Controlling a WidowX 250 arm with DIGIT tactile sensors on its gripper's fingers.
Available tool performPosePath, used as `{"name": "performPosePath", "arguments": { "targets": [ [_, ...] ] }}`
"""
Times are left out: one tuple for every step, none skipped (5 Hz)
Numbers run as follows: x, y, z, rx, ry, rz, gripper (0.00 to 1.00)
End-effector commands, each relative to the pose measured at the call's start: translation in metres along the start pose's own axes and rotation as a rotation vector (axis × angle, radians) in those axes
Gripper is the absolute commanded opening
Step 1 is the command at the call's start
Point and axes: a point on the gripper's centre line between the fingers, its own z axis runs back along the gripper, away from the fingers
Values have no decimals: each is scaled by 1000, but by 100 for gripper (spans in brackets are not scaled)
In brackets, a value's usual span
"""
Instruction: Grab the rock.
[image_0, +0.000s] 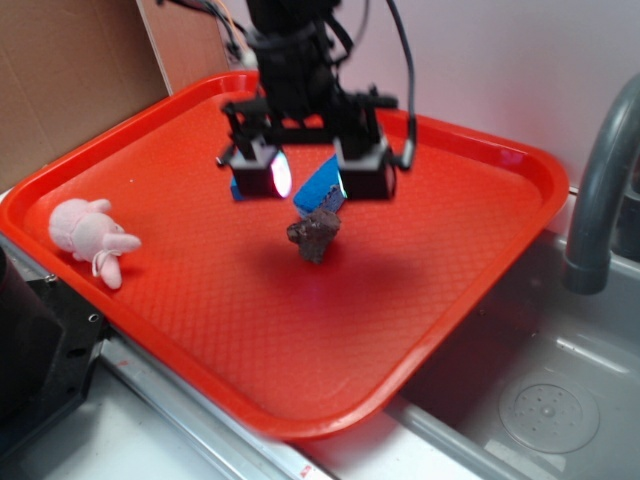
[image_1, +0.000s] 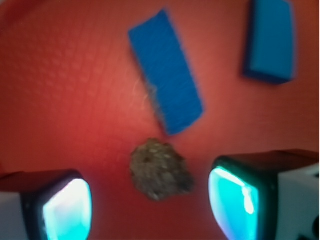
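Jaws apart, rock (image_1: 161, 170) between them untouched, blue sponge (image_1: 166, 71) just beyond, tray (image_0: 500, 160) rim distant

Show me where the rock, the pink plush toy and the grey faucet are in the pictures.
rock (image_1: 161, 170): wrist view, middle of its lumpy top.
pink plush toy (image_0: 88, 230): exterior view, middle of its body.
grey faucet (image_0: 600, 190): exterior view, curved pipe.

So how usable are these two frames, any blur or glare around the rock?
Wrist view: soft throughout, the lumpy brown-grey rock blurred, the end effector fingertip pads glowing cyan-white. Exterior view: sharper, the rock casts a dark shadow on the red plastic tray; one pad glares pink-white.
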Motion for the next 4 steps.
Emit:
{"name": "performPosePath", "arguments": {
  "targets": [
    [-50, 4, -46, 86, 73, -31, 94],
    [-60, 11, -47, 135, 74, -72, 0],
    [-68, 15, -24, 104, 64, -133, 0],
    [-68, 15, -24, 104, 64, -133, 100]
  ]
}}
